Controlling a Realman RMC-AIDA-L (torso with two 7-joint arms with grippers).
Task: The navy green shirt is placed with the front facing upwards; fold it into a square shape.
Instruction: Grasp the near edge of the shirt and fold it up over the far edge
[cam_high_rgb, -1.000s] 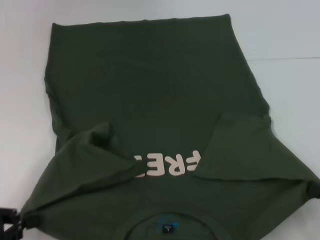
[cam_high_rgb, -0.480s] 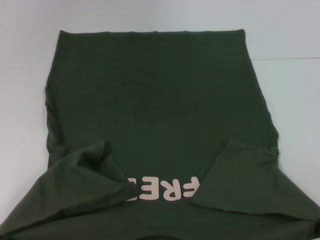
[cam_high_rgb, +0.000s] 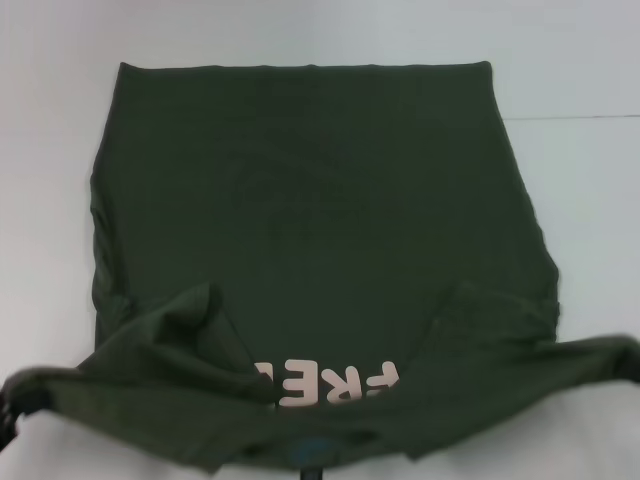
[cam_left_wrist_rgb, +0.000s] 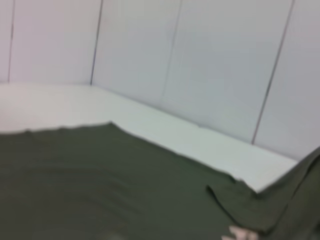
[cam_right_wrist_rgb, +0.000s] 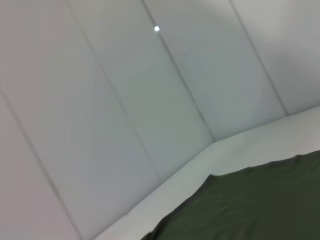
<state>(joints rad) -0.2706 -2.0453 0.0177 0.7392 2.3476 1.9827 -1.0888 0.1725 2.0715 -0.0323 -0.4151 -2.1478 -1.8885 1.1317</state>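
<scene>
The navy green shirt (cam_high_rgb: 310, 200) lies front up on the white table (cam_high_rgb: 50, 200), its hem at the far side. Both sleeves are folded inward over the chest. Part of the pale print (cam_high_rgb: 325, 383) shows between them. The near shoulder edge is raised off the table and stretched taut between my two grippers. The left gripper (cam_high_rgb: 8, 402) is at the lower left edge, shut on one shoulder corner. The right gripper (cam_high_rgb: 632, 362) is at the right edge, shut on the other. The collar sags below the lifted edge. Both wrist views look across the shirt (cam_left_wrist_rgb: 100, 185) (cam_right_wrist_rgb: 250, 205).
White table surface borders the shirt on the left, right and far sides. A pale panelled wall (cam_left_wrist_rgb: 200, 60) stands behind the table, meeting it in a corner (cam_right_wrist_rgb: 212, 142).
The shirt was drawn toward me, flattening its far hem. The shoulder edge dropped out of view, then rose and now hangs taut above the table, covering the collar area.
</scene>
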